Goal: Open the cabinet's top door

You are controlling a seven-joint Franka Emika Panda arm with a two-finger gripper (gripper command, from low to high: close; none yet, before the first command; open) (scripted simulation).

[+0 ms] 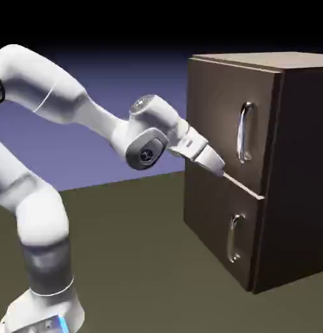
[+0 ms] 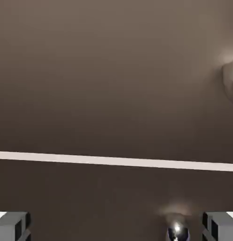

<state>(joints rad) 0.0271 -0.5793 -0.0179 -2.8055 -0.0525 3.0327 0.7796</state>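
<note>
The dark brown cabinet stands at the exterior view's right with both front doors flush. Its top door carries a long curved silver handle. My gripper sits close against the cabinet front at the seam between the two doors, left of and below that handle, touching nothing I can make out. The hand view is filled by brown wood crossed by a pale seam line. My gripper is open, with nothing between its grey fingertips.
The lower door has a shorter silver handle. In the hand view, one blurred silver handle end shows at the right edge and another at the bottom. The cabinet rests on an olive floor.
</note>
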